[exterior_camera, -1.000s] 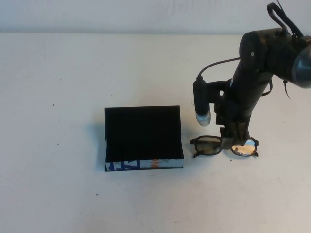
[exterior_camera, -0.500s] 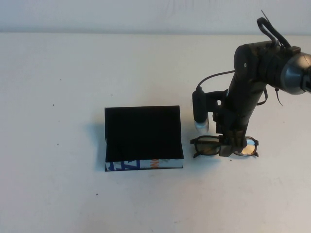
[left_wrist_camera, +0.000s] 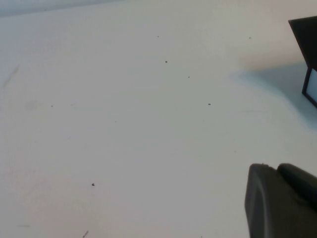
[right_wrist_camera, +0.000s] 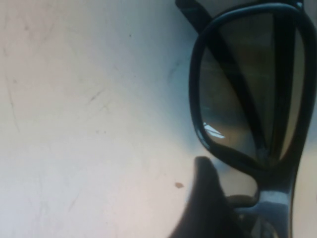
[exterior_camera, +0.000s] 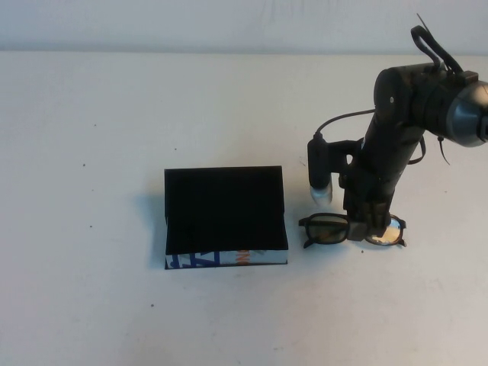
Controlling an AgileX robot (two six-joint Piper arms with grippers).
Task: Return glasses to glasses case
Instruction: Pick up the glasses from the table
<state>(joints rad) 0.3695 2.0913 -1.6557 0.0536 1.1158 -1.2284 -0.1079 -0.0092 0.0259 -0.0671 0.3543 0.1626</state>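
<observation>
The black-framed glasses lie on the white table, to the right of the glasses case. The case is a black box with a flat lid and a blue, white and orange front side. My right gripper points down over the bridge of the glasses, open, its jaws either side of the bridge. The right wrist view shows one dark finger beside a nose pad and one tinted lens close up. My left gripper is shut and empty above bare table, left of a corner of the case.
The white table runs wide to the left and front of the case. A wrist camera and its cable hang off the right arm just above the left lens. A pale wall borders the far edge.
My right gripper has dropped down onto the bridge of the glasses, and the arm has shifted slightly. The glasses and the case have not moved.
</observation>
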